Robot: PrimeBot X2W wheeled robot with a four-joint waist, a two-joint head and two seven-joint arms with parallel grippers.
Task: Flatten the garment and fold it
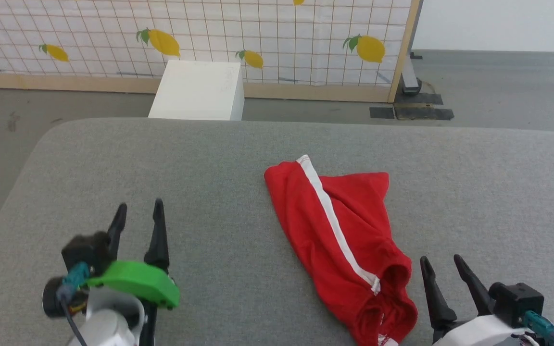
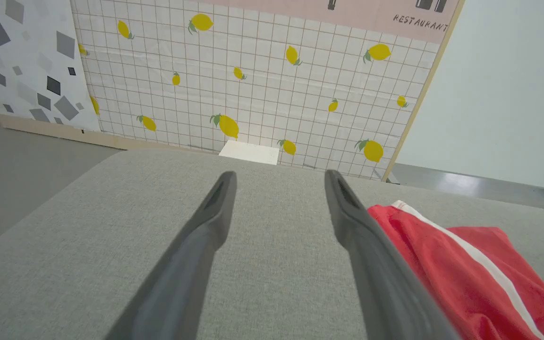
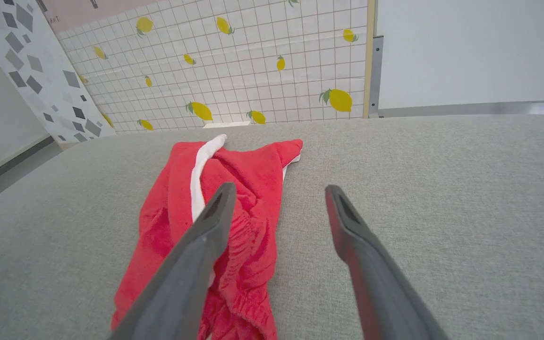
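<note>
Your left gripper sits at 7 o'clock in the head view, fingers spread wide with nothing between them, over bare grey padded surface. Your right gripper sits at 5 o'clock, likewise parted and empty. The garment lies crumpled just beside it, at its 10 o'clock; contact unclear. It runs from centre toward 5 o'clock, white stripe lengthwise, gathered end nearest you. From the left gripper it lies well apart, at 2 o'clock. Beyond, at 12 o'clock: white box, lemon-print screen
</note>
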